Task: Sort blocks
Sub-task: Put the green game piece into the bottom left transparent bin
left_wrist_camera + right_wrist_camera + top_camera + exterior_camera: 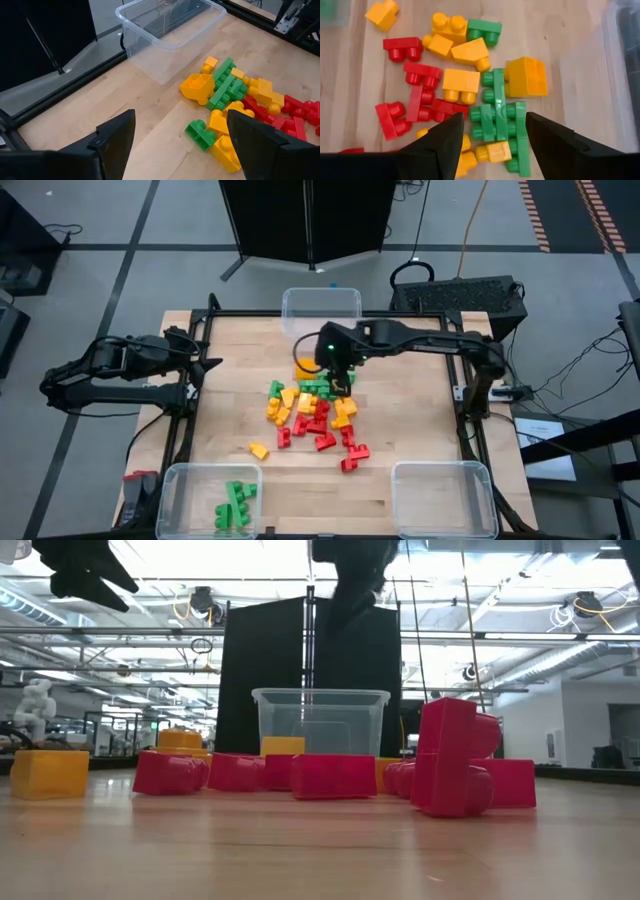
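Across the light wooden counter (420, 450), inside its black frame, three clear plastic rectangular bins stood: one at the far edge (321, 305), one at the near left corner (178, 490) with a few green bricks (234, 505) in it, and one at the near right corner (445, 498). Reaching in from the right, the right arm held its right gripper (492, 132) above the far side of the heap, fingers spread apart over a cluster of green bricks (500, 127) and gripping nothing. Off the counter's left edge waited the left arm, its left gripper (180, 142) wide open and empty. At the counter's middle lay the blocks (312, 415), small studded plastic toy bricks in green, red and yellow-orange, loosely heaped, with one yellow brick (259, 450) apart toward the near left.
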